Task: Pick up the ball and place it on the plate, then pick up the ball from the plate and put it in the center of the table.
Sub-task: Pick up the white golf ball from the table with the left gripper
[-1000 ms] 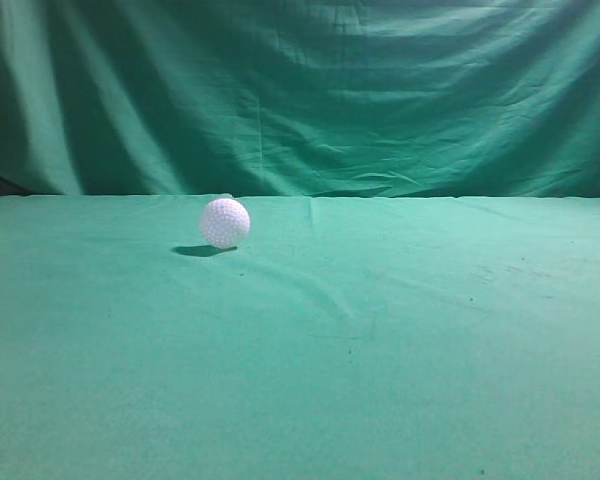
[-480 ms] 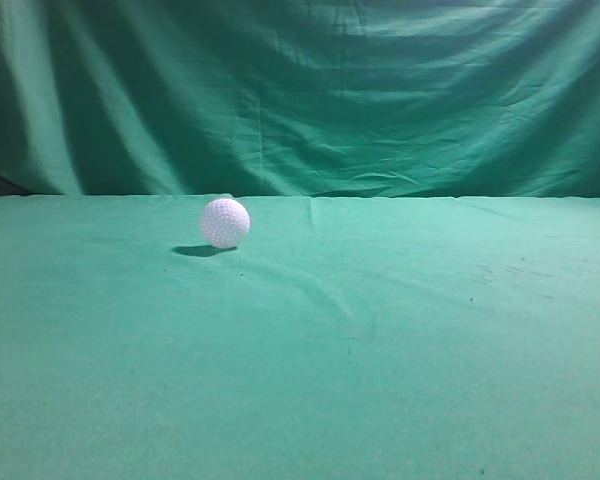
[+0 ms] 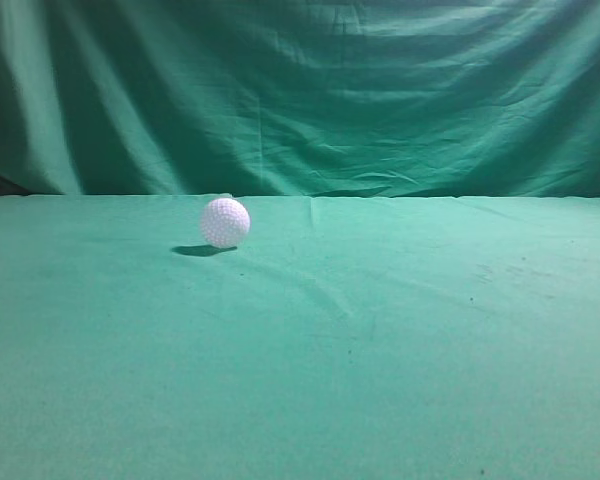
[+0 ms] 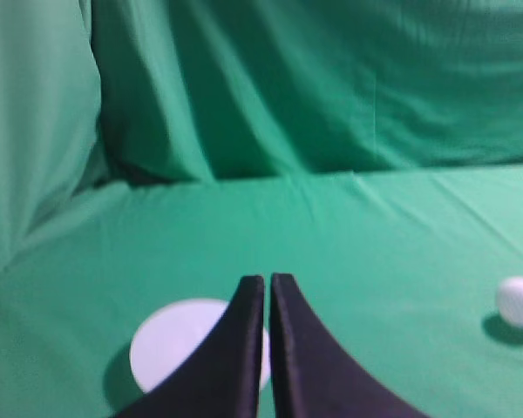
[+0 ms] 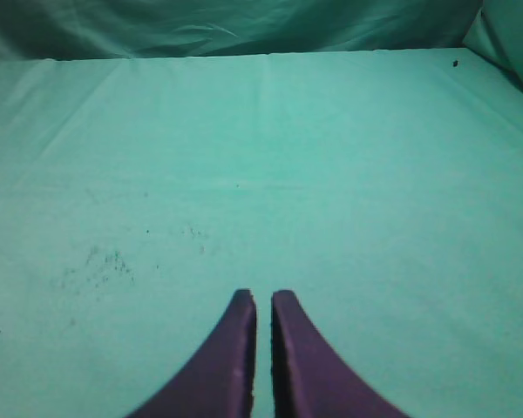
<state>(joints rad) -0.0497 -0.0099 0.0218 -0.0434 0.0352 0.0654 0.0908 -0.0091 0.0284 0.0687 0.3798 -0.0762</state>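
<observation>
The white dimpled ball (image 3: 225, 222) rests on the green table (image 3: 380, 340), left of the middle and towards the back. It also shows at the right edge of the left wrist view (image 4: 518, 301). A white plate (image 4: 179, 344) lies on the cloth just beyond and below my left gripper (image 4: 268, 280), partly hidden by the left finger. My left gripper is shut and empty, well to the left of the ball. My right gripper (image 5: 262, 297) is shut and empty above bare cloth. Neither gripper nor the plate shows in the exterior view.
A draped green curtain (image 3: 300, 90) hangs behind the table's far edge. A fold of curtain (image 4: 35, 131) closes in the left side in the left wrist view. Dark specks (image 5: 105, 261) dot the cloth before the right gripper.
</observation>
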